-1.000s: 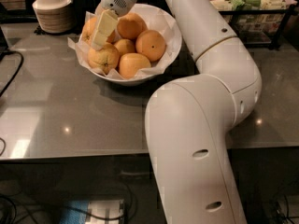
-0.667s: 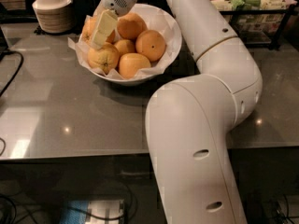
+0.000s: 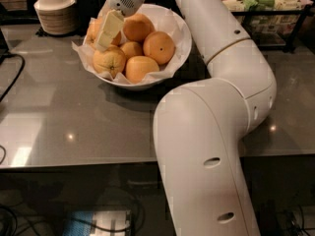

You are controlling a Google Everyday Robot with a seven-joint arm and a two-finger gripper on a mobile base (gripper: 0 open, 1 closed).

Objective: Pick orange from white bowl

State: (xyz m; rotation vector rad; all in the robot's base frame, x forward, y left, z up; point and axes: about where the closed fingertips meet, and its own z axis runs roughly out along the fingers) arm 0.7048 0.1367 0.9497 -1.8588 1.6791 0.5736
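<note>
Reaching into the white bowl (image 3: 179, 33), the claw (image 3: 107, 33) is lowered over the piled fruit.
The claw is set at the bowl's left side, against the orange (image 3: 92, 31) that is partly hidden behind it; whether it is released or clenched cannot be told. Five other oranges (image 3: 158, 47) are heaped beside it on crinkled paper. The bowl is placed near the surface's (image 3: 74, 122) far edge, with stacked beige bowls (image 3: 54, 14) towards the far-left corner.

Cream plastic claw (image 3: 103, 39) over dimpled matte oranges (image 3: 158, 47) in glossy, paper-lined white bowl (image 3: 184, 39).
</note>
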